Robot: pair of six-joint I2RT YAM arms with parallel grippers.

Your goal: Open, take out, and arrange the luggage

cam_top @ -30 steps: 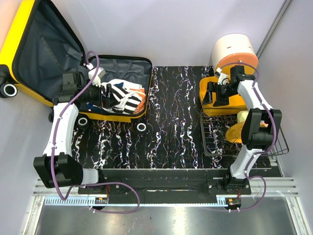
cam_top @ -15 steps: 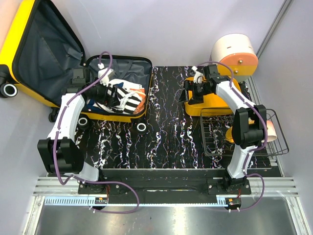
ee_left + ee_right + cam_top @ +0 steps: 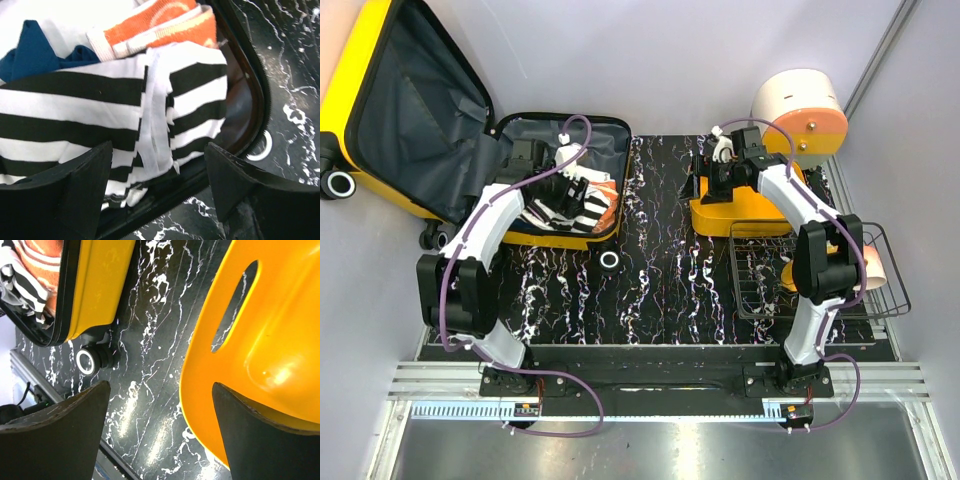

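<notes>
Both arms have shifted in the past second. The left gripper point(image 3: 157, 150) has swung from the left rim of the luggage point(image 3: 555, 240) to its middle. The right gripper point(image 3: 160, 387) has travelled leftwards, and the yellow basket point(image 3: 745, 212) has come with it, away from the white-and-orange drum point(image 3: 800, 105).

We see the luggage lying open at the far left corner of the table point(image 3: 670, 270), its lid thrown back to the left and the grey lining showing. The left jaws stand apart above a black-and-white striped garment point(image 3: 75, 100), pinching nothing. An orange towel point(image 3: 155, 22) and a blue cloth point(image 3: 30, 50) lie just beyond it.

The right jaws are likewise spread, with the basket's rim between them and one finger clear of it. Whether the other touches the basket, we cannot tell. A wire rack point(image 3: 760, 290) sits just beside the basket, on its near side.
</notes>
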